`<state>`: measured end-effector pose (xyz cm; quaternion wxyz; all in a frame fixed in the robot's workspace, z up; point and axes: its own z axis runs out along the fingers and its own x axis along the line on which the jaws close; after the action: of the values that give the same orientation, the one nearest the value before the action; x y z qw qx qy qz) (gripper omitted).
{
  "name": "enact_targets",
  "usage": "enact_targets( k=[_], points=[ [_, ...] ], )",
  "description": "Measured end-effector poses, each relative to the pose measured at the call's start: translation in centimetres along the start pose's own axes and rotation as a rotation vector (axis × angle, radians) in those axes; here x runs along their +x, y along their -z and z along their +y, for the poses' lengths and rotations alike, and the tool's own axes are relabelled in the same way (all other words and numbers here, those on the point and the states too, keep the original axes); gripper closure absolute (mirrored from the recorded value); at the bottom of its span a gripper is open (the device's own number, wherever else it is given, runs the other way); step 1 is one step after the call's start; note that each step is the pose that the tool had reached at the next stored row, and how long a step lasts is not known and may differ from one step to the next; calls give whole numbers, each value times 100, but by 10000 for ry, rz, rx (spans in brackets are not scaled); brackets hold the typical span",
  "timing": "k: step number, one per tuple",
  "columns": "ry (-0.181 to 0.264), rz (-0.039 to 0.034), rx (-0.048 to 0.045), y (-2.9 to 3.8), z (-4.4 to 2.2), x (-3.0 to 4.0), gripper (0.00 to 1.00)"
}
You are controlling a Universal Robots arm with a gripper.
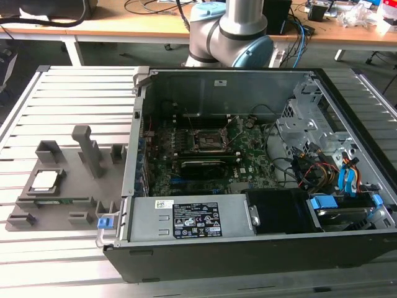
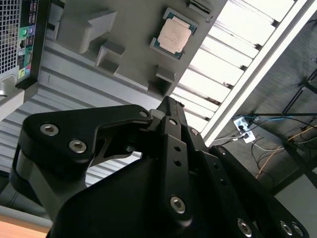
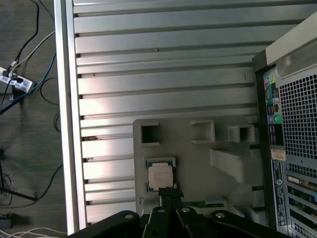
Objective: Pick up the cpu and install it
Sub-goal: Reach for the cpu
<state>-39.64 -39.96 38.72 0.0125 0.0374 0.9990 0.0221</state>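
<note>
**Hovering Empty Over the Pick-Up Spot**

Hanging above the grey tray (image 3: 188,163) with the fingers (image 2: 169,116) drawn narrow, pressed together and gripping nothing. Pointing close beside the chip (image 3: 161,176), lying flat in a square recess of that tray, beside the open computer case (image 1: 248,267), toward the slatted worktop's (image 1: 80,93) edge at the exterior view's left. Showing a square, silvery-white metal lid framed by a thin green border. Likely handling as light, thin and stiff, with a smooth, slippery top and a delicate underside; probably wanting a pinch across two opposite edges, sparing the flat faces.
</note>
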Motion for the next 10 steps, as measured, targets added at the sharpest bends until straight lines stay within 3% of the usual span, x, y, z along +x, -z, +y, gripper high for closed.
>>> enact_targets(
  k=[1,10],
  points=[
    [-1,0,0,-4,-2,27,89],
    [0,1,1,-4,-6,31,89]
  ],
)
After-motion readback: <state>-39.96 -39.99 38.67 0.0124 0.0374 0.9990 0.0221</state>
